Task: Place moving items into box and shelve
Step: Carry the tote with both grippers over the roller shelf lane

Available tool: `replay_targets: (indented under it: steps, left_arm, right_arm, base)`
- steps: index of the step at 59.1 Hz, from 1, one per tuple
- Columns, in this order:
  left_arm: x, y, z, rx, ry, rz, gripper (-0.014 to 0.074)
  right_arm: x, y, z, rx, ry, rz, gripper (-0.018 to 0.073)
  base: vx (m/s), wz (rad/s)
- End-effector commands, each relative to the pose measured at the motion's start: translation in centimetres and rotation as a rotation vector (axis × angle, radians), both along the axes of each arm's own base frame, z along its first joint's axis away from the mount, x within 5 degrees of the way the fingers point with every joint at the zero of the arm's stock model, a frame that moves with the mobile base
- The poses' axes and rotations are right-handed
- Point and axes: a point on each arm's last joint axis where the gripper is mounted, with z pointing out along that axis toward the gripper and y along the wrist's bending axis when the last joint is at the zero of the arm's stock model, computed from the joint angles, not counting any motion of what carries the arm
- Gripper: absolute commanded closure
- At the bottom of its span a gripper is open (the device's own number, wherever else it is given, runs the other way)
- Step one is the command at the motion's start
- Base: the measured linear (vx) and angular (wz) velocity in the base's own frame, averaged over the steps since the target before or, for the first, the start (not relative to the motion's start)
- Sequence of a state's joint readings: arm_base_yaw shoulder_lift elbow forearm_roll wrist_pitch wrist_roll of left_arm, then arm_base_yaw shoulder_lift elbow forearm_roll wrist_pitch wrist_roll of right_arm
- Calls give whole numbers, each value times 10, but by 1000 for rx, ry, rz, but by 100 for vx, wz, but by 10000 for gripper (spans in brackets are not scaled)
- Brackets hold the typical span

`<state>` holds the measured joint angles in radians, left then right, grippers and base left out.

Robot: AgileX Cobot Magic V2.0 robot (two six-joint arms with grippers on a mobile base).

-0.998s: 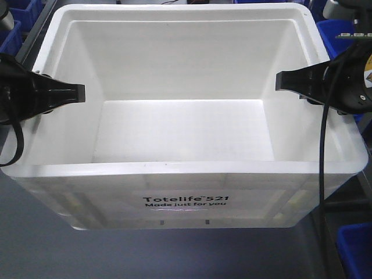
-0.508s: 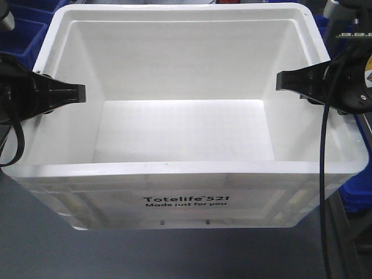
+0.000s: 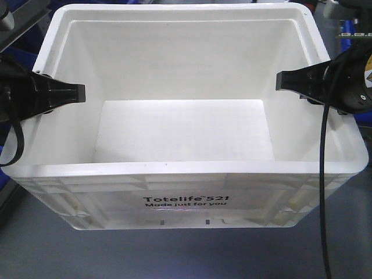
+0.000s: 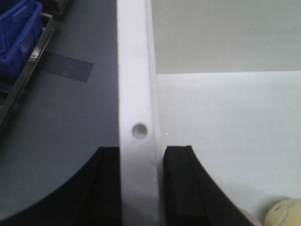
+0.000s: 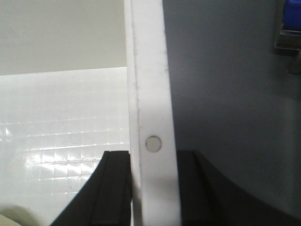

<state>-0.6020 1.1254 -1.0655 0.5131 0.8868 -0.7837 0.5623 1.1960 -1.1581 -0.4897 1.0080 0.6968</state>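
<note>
The box, a white plastic tote printed "Totelife 521 Made just for you", fills most of the front-facing view. Its open top faces the camera and the printed wall is nearest.

The left gripper is clamped on the left side rim of the box. In the left wrist view the left gripper has one black finger outside the white wall and the other inside, both pressed against it. A small round hole in the rim sits just above the fingers.

The right gripper is clamped on the right side rim in the same way. In the right wrist view the right gripper straddles the rim, one finger inside the box and one outside, both touching the wall. A round hole lies just above them.

A pale yellow rounded piece of the robot shows at the lower right corner of the left wrist view. It is cut off by the frame edge. From the front-facing view the visible floor shows only bare white plastic.

A blue bin stands on a rack well outside the box. The dark grey floor lies below the box.
</note>
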Motion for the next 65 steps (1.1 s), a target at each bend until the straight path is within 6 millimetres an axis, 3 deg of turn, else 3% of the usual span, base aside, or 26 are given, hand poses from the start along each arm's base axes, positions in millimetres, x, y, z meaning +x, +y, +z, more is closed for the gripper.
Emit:
replay_targets:
  steps: [1, 65]
  left_arm:
    - [-2, 0, 31, -33, -194, -57, 488]
    - [-2, 0, 31, -33, -194, -57, 488]
  right_arm:
    - [0, -5, 26, -6, -159, 30, 571]
    - [0, -5, 26, -6, -159, 30, 571]
  base:
    - [16, 51]
    - [14, 55]
